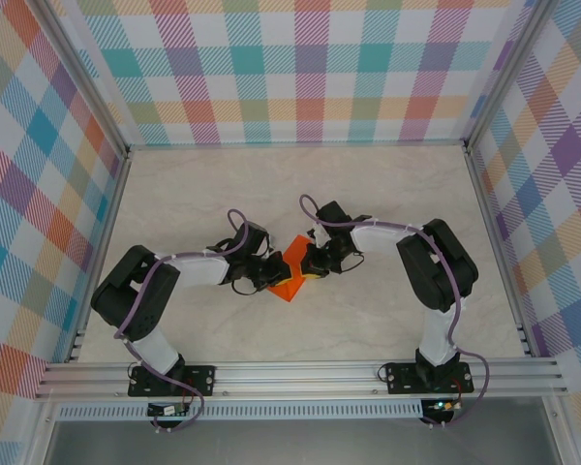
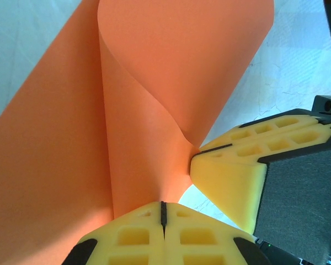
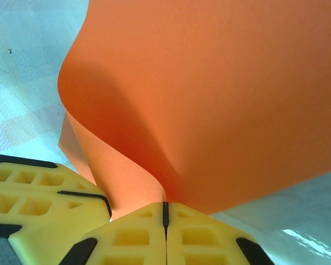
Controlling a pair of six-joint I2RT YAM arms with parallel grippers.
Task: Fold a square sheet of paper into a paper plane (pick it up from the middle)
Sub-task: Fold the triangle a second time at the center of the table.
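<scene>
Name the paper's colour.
The square sheet of paper is plain bright orange, clearest in the right wrist view.

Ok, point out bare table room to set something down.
Free: the marble-look tabletop strip between the plaid back wall and the arms; the patch between both arm bases. Crowded: the centre, where left gripper and right gripper pinch the thin bright orange paper sheet.

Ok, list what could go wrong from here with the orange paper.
The left gripper and right gripper pinch the thin orange square sheet of paper at their pad tips, close together: it might slip out, or tear if they pull apart. The sheet bows in loose curves, so a crease could land crooked.
</scene>
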